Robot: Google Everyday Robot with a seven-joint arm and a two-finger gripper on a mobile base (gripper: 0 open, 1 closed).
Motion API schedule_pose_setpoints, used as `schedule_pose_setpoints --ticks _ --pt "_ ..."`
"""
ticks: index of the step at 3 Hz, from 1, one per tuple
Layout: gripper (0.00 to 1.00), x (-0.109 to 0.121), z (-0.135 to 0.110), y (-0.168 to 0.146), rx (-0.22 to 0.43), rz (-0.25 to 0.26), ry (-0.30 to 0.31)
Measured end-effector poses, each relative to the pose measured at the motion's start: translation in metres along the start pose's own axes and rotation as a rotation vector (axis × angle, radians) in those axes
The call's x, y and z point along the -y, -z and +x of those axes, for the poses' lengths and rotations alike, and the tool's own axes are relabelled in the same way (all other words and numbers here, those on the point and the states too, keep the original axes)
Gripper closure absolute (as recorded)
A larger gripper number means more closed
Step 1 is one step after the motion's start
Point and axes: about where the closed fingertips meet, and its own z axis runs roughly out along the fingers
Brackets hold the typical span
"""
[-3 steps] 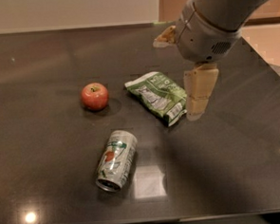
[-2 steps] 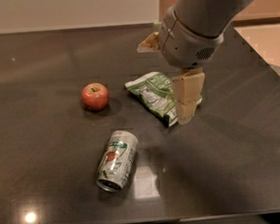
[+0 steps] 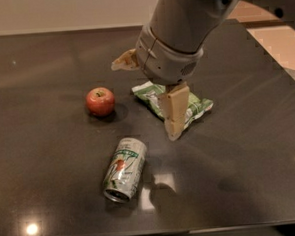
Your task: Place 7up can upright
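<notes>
A dark, glossy table [image 3: 45,161] reflects ceiling lights, with a pale wall along its 12 o'clock edge. The 7up can [image 3: 124,169], silver-white with green lettering and a red spot, lies on its side at 7 o'clock from centre. The gripper [image 3: 145,101] hangs at the can's 1 o'clock over a snack bag [image 3: 199,107], spread wide and empty. An apple [image 3: 100,101] sits at the can's 11 o'clock.

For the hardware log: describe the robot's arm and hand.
The arm is a thick, smooth grey cylinder ending in a lighter grey collar. The hand, over the snack bag, is tan and tapering. No cables or markings show.
</notes>
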Motion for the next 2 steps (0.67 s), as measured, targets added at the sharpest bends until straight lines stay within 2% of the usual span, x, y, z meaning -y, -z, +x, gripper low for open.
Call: schedule_pose_setpoints --ticks 2 --pt "0.0 -0.02 -0.044 -0.025 0.111 -0.075 0.23"
